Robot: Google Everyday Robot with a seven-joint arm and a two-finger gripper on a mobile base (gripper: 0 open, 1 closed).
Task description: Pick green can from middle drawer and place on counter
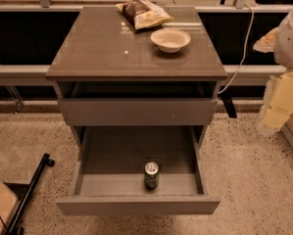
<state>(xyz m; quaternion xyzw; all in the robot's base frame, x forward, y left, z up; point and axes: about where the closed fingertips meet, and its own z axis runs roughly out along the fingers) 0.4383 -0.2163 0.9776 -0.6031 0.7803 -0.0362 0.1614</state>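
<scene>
Speckled floor [244, 180] lay nearest you, and over it the middle drawer [136, 204] stood pulled fully open. The green can [151, 175] stood upright on the drawer's floor, just behind the front panel and a little right of centre, with bare floor on every side of it. Your gripper was fully open, its white rounded shell [289, 33] showing at the right edge, well apart from the can. For this step you would have done best to come straight down from above, clear of the front panel, take the can across its middle and lift it vertically until it cleared the rim. Beyond the can, the upper drawer front [136, 111] overhung the rear of the opening, so swinging backwards early looked risky. Farther back, the counter [102, 48] offered open space on its left half; a bowl [170, 39] and a snack bag [143, 12] filled the far right.
</scene>
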